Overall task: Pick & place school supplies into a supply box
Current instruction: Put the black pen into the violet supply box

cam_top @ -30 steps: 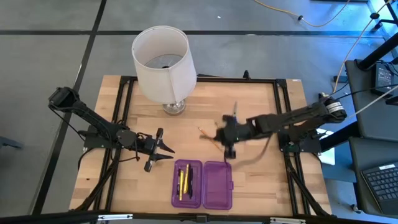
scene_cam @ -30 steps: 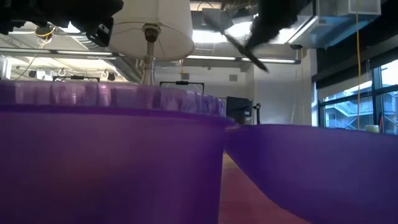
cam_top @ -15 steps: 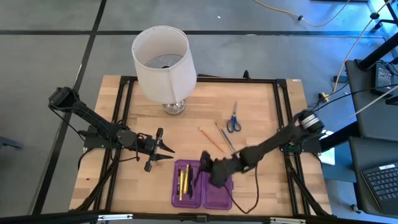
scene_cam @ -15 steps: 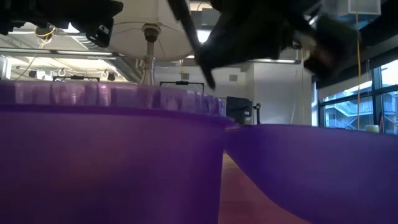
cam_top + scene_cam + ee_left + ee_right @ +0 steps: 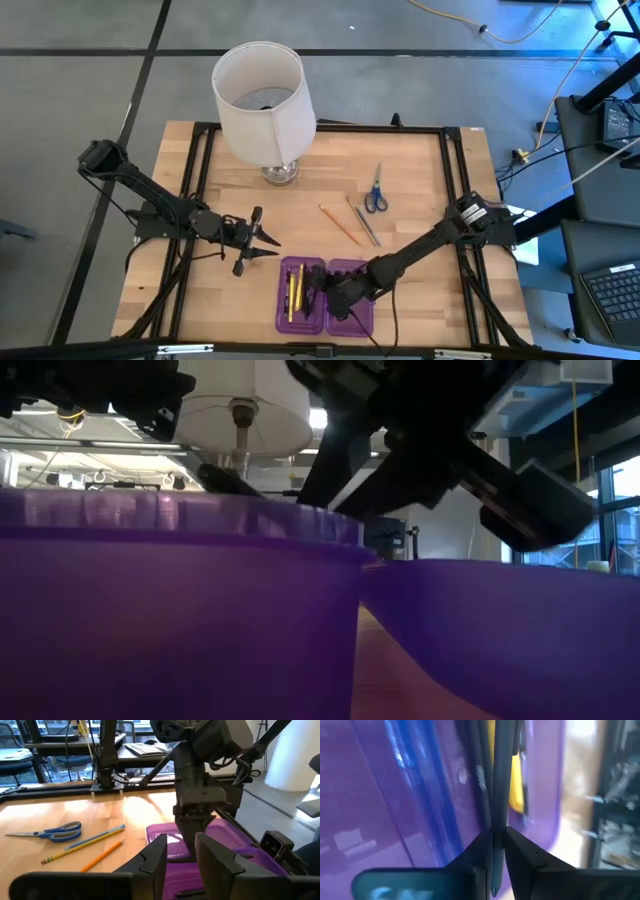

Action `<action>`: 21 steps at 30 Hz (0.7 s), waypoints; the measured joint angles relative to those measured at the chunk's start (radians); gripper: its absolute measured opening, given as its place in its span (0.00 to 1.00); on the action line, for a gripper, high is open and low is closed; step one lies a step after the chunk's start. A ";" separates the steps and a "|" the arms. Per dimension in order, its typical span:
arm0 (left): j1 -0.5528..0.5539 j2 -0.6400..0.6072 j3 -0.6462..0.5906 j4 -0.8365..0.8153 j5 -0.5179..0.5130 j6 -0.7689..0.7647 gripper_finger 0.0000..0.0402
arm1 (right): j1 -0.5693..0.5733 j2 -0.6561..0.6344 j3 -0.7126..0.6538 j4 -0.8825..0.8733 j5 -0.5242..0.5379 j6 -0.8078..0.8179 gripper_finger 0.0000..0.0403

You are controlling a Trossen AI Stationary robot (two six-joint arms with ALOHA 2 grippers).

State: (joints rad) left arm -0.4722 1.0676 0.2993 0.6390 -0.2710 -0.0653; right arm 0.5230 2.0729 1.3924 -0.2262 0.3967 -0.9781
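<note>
The open purple supply box (image 5: 358,320) lies near the table's near edge; its left half holds yellow pencils (image 5: 291,290) and dark pens. My right gripper (image 5: 318,284) is over that left half, shut on a slim dark pen (image 5: 499,775). Blue-handled scissors (image 5: 375,190), an orange pencil (image 5: 338,224) and a greyish pencil (image 5: 363,222) lie flat on the wood beyond the box. My left gripper (image 5: 262,241) waits open to the left of the box, above the table. My right gripper pinches the dark pen near one end (image 5: 495,827) between its two fingers. The pen runs on past the fingertips, along the box's left half beside a yellow pencil (image 5: 516,785). In the low view it slants over the box's rim (image 5: 228,478). Whether it touches the box I cannot tell.
A white-shaded lamp (image 5: 262,100) stands at the table's far side, left of centre. The scissors (image 5: 50,831) and loose pencils (image 5: 95,840) lie right of the lamp. Bare wood shows around the box and along the table's right side (image 5: 430,200).
My right gripper has carried the dark pen from the table's middle, beside the loose pencils, toward the near edge and leftward, and has come down over the box's left half. The pen has tipped from steep to a low slant over the rim. The left arm has kept still.
</note>
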 joint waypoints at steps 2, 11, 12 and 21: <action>0.000 0.000 0.000 -0.011 0.000 0.000 0.24 | 0.000 0.005 0.003 0.002 -0.037 0.000 0.12; 0.000 0.000 0.000 -0.032 0.000 0.000 0.24 | -0.002 0.006 0.004 -0.002 -0.084 0.004 0.12; 0.000 0.000 0.000 -0.033 0.000 0.000 0.24 | -0.002 0.006 0.004 -0.001 -0.084 0.004 0.12; 0.000 0.000 0.000 -0.046 0.000 0.000 0.24 | -0.003 0.006 -0.006 -0.007 -0.084 0.003 0.12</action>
State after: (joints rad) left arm -0.4721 1.0679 0.2993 0.5934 -0.2714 -0.0650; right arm 0.5200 2.0789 1.3865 -0.2328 0.3125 -0.9752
